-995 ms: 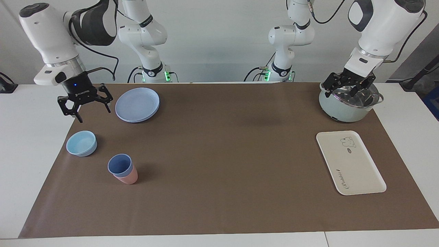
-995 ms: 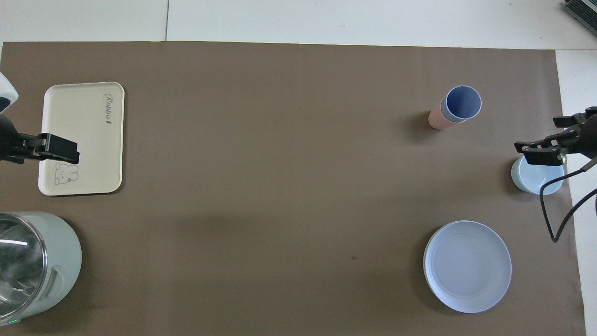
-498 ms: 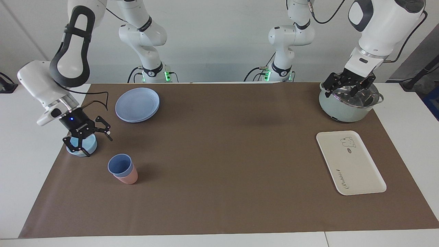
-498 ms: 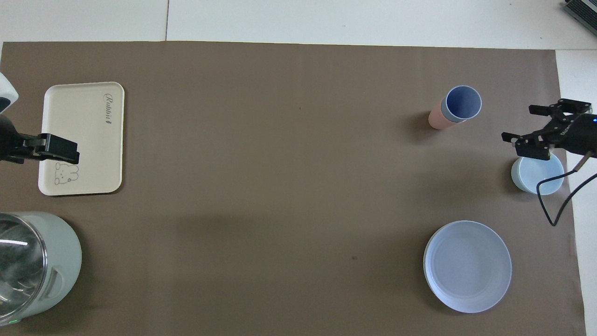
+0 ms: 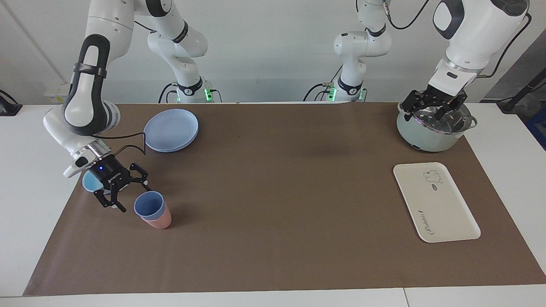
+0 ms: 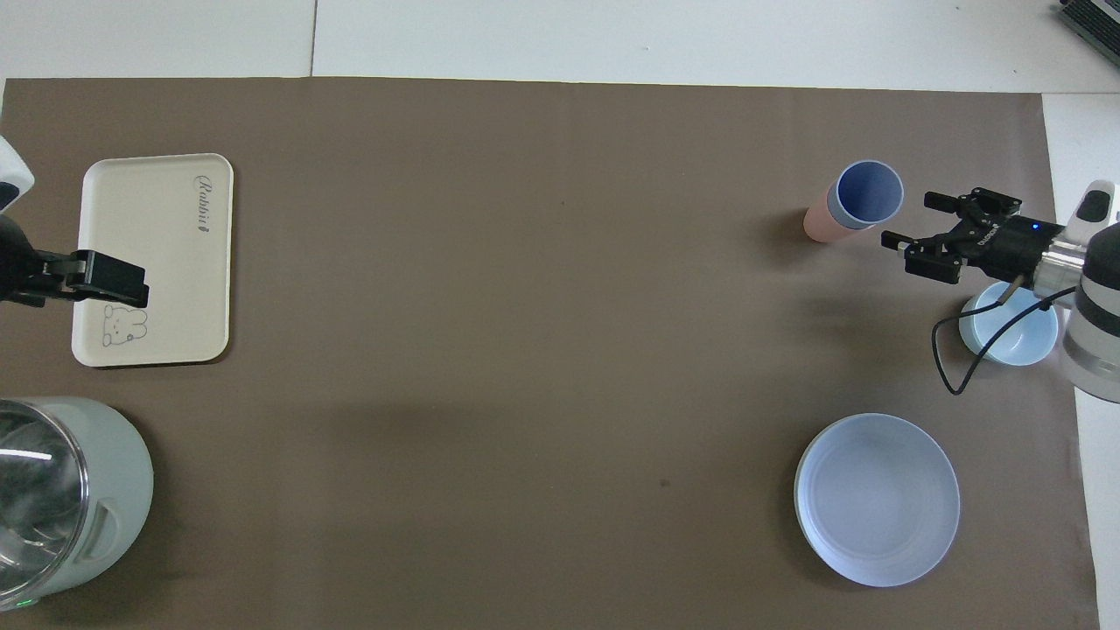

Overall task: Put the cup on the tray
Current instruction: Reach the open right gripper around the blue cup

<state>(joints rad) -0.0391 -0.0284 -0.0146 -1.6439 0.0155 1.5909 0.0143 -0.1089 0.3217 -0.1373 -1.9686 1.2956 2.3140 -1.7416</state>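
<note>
I saw a brown mat point(image 5: 273, 200) over a white table point(image 5: 25, 204), pale wall above. Right gripper point(image 5: 128, 194) hung spread wide, empty, just beside the cup point(image 5: 149, 205) nested in a pink cup point(image 5: 158, 221). Left gripper point(image 5: 435, 106), fingers apart, waited high over the bare tray point(image 5: 435, 202).

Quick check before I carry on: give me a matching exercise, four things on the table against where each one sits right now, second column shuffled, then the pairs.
Things:
1. cup
2. tray
3. right gripper
4. left gripper

Places:
A. high over the tray
B. nested in the pink cup
C. flat and bare at the left arm's end of the table
D. fingers open, beside the cup, in front of the bowl

Pairs: 1-B, 2-C, 3-D, 4-A
</note>
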